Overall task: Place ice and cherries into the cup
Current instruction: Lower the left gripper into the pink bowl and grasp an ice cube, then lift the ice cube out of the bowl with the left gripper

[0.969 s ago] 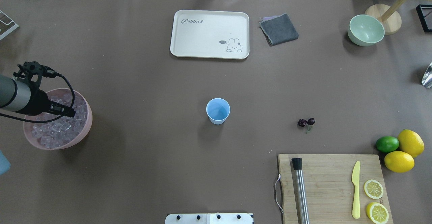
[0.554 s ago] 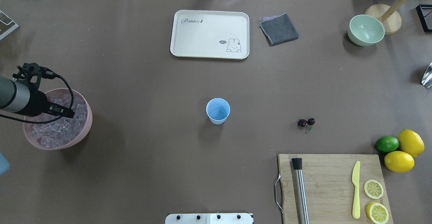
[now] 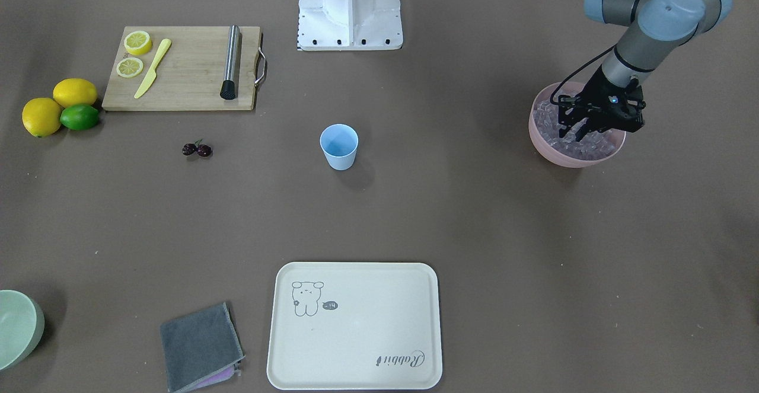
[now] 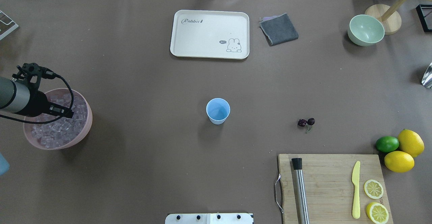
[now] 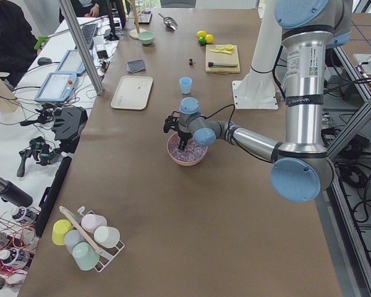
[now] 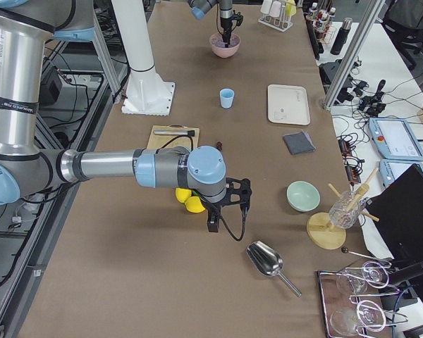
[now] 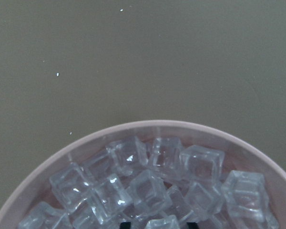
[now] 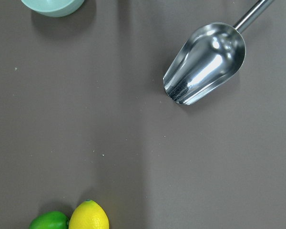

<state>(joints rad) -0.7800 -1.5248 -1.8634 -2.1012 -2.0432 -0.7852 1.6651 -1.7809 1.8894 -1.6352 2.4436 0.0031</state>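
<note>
The light blue cup (image 4: 218,110) stands upright mid-table, also in the front view (image 3: 339,146). The dark cherries (image 4: 306,122) lie on the table to its right, apart from it. The ice (image 4: 57,131) fills a pink bowl (image 4: 86,129) at the left edge. My left gripper (image 3: 581,135) points down into the ice. In the left wrist view its fingertips (image 7: 125,224) stand apart with an ice cube (image 7: 162,222) between them. My right gripper (image 6: 215,224) hangs over the table near the lemons, far from the cherries. It is open.
A cream tray (image 4: 210,34), grey cloth (image 4: 278,29) and pale green bowl (image 4: 366,30) lie at the far side. A cutting board (image 4: 332,187) holds a muddler (image 4: 300,190), knife and lemon slices. Lemons and a lime (image 4: 387,144) sit beside it. A metal scoop (image 8: 205,62) lies below the right wrist.
My left arm has stayed almost still over the pink bowl. Cup and cherries have not moved.
</note>
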